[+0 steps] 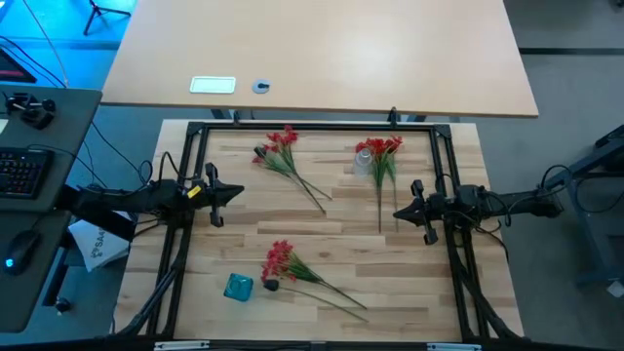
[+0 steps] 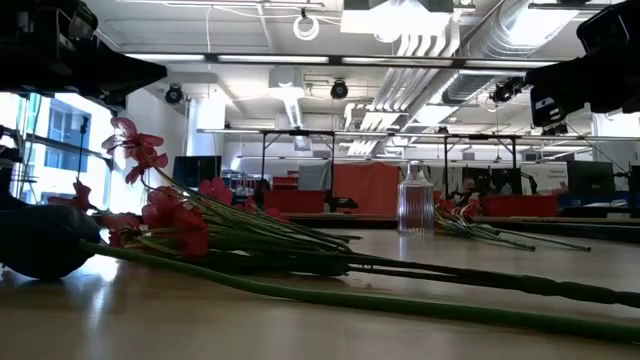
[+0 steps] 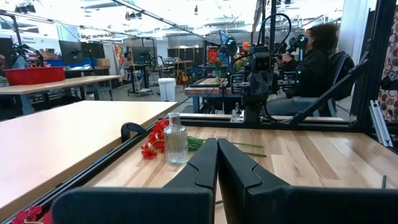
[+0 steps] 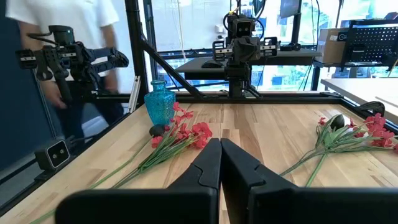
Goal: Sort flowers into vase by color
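Since these flowers look light and floppy on thin wiry stems, the bare green stem is likely the safest hold, not the soft blossoms. Left gripper [image 1: 216, 193] waits at the left edge, fingers pressed together. Beside it lie a far-left bunch [image 1: 283, 156] and a near bunch [image 1: 285, 264] by the blue vase [image 1: 238, 286]. Farther right, a third bunch [image 1: 381, 156] touches the clear vase [image 1: 363, 161]. Right gripper [image 1: 417, 212], also closed, sits at the right. Open board lies mid-table; the black frame [image 1: 312, 126] hems the edges.
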